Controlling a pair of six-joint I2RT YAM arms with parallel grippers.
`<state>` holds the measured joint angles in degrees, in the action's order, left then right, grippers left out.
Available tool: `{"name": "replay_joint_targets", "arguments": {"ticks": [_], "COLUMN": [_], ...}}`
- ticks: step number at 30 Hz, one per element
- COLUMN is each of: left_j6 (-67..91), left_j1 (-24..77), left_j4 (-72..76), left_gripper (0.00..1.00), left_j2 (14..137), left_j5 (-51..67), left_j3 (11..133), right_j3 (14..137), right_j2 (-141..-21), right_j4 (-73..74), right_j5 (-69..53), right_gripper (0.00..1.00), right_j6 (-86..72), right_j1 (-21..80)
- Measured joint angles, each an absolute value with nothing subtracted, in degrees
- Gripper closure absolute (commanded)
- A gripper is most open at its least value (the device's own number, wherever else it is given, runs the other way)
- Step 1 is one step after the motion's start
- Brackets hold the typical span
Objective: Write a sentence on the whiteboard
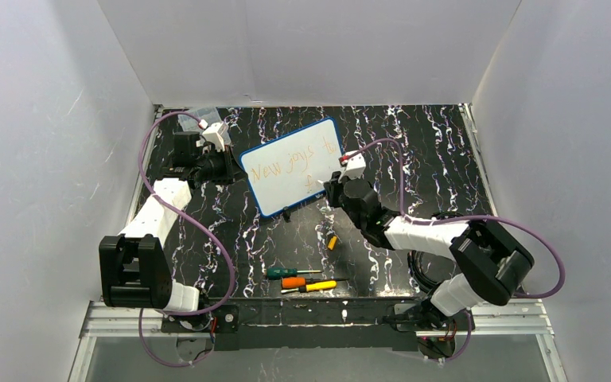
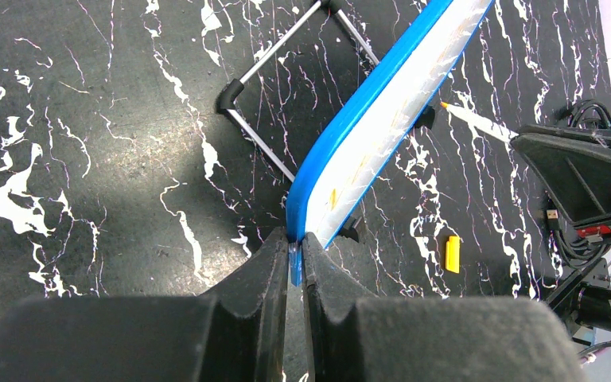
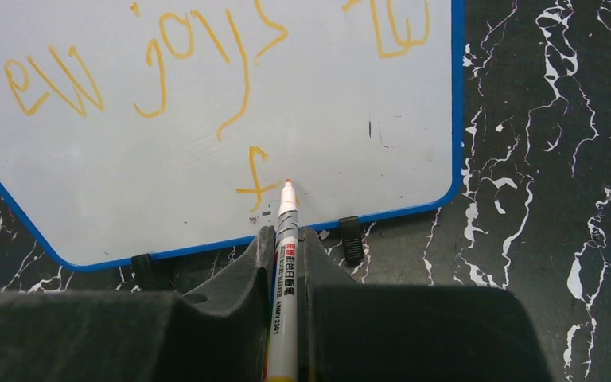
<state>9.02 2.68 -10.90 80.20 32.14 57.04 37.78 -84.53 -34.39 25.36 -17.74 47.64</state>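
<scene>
**On the black marbled table, pen tip at the board**

At the middle of the table [image 1: 430,151], toward its far side, the whiteboard [image 1: 286,189] stands propped on its small black feet, turned at an angle, its left end nearer the arms; the left gripper [image 2: 294,243] is clenched on the blue frame at that left end, the edge pinched between both fingers; the right gripper [image 3: 285,235] grasps a white marker [image 3: 284,270] lengthwise, the barrel clamped between the fingers and the tip pointing away from the wrist.

The sentence [image 3: 161,83] runs in thin orange strokes across the upper part of the board, reading "New joys to"; beneath it sits a single "f", and the marker's orange tip rests at the white surface just right of that letter, close to the lower frame.

Near the board's front, on the table, lies a small yellow piece [image 1: 332,241]; closer to the arm bases lie a green-handled, an orange-handled and a yellow-handled screwdriver [image 1: 310,285], side by side, well apart from the board.
</scene>
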Motion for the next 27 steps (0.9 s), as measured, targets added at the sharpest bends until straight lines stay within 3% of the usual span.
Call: {"name": "replay_joint_targets", "arguments": {"ticks": [27], "left_j6": [9.02], "left_j1": [2.57], "left_j4": [-10.81], "left_gripper": [1.00], "left_j2": [80.20], "left_j5": [32.14], "left_j3": [57.04], "right_j3": [40.40], "right_j2": [-89.43], "right_j4": [-37.10], "right_j5": [25.39], "right_gripper": [0.99], "right_j6": [-16.49], "right_j1": [47.64]}}
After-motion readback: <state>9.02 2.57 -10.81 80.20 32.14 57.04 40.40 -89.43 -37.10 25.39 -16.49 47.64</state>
